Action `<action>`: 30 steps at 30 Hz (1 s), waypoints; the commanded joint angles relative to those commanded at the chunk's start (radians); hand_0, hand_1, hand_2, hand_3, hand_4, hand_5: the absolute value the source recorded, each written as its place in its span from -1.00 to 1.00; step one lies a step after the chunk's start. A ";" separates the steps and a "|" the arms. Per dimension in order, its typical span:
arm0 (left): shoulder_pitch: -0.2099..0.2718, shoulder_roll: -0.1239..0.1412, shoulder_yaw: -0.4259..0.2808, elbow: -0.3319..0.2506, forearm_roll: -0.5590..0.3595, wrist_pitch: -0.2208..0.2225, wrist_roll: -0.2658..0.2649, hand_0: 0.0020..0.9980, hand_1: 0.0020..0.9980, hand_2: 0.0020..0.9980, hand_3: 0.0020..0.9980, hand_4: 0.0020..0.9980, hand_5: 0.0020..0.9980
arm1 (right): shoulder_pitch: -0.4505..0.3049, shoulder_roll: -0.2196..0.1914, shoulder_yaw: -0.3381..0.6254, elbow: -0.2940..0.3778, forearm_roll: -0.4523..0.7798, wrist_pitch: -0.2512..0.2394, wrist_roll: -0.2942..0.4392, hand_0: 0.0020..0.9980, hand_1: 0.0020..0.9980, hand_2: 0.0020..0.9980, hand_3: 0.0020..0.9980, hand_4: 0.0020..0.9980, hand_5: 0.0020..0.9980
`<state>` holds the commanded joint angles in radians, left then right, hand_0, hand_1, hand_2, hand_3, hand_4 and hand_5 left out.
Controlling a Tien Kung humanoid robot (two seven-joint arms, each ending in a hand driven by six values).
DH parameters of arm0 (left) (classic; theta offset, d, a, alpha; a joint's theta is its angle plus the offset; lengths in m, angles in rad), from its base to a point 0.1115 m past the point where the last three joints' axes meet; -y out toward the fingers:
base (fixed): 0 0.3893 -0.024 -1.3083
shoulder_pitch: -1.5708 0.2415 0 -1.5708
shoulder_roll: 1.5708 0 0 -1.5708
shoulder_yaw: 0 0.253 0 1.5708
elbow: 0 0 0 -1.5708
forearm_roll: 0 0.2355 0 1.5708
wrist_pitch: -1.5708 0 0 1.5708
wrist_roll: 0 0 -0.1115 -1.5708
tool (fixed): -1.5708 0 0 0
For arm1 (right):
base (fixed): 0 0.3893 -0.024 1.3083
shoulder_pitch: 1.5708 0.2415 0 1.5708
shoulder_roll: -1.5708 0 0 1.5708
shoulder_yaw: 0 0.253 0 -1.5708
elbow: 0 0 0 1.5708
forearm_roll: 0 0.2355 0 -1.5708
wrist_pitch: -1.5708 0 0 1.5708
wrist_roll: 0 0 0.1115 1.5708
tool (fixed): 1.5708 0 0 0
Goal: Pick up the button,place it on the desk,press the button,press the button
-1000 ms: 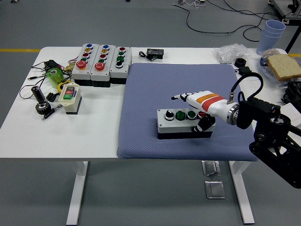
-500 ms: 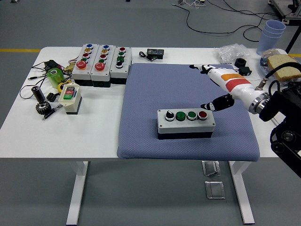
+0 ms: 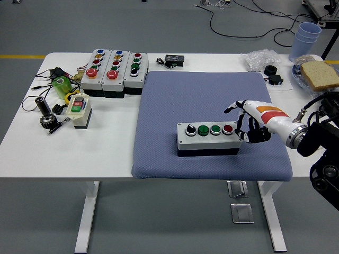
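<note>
Where 4 buttons sit: button box (image 3: 209, 138) beside right hand (image 3: 251, 125).

A grey button box (image 3: 208, 138) with a black base lies flat on the blue mat (image 3: 169, 100), long side facing the near edge. Its top carries a row of four controls: a black selector knob (image 3: 190, 129), two green buttons (image 3: 203, 129), and a red button (image 3: 228, 128) at the right end.

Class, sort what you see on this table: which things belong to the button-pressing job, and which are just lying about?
Belongs to the job:
- button box on the blue mat
- right robot hand, open beside the box

Just lying about:
- three button boxes at the back left
- small switch box
- gear
- stacked cups
- bread
- black adapter
</note>
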<state>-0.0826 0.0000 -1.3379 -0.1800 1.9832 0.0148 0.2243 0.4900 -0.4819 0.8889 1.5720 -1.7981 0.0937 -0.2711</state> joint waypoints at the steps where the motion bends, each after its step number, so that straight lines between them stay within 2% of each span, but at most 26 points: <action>1: 0.001 0.000 0.000 0.000 0.001 0.000 0.000 0.31 0.28 0.32 0.12 -0.33 0.70 | -0.001 0.000 -0.001 0.001 -0.003 0.005 -0.002 -0.72 -1.00 -0.49 0.39 0.09 -0.90; 2: 0.002 0.000 0.000 0.000 0.002 0.000 0.000 0.31 0.28 0.32 0.12 -0.33 0.70 | -0.003 0.000 -0.002 0.002 -0.008 0.013 -0.003 -0.75 -1.00 -0.53 0.37 0.04 -0.91; 14: 0.002 0.000 0.003 0.000 0.002 -0.002 -0.001 0.31 0.28 0.32 0.12 -0.33 0.70 | -0.015 -0.003 -0.003 0.004 -0.021 0.039 -0.010 -0.75 -1.00 -0.54 0.34 -0.03 -0.94; 30: -0.009 0.000 0.005 0.000 -0.007 0.001 -0.002 0.31 0.28 0.33 0.12 -0.33 0.70 | -0.011 -0.002 -0.022 -0.012 -0.024 0.076 -0.027 -0.74 -1.00 -0.54 0.33 -0.03 -0.92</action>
<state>-0.0912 0.0000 -1.3331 -0.1800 1.9761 0.0155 0.2221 0.4792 -0.4839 0.8670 1.5600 -1.8223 0.1692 -0.2976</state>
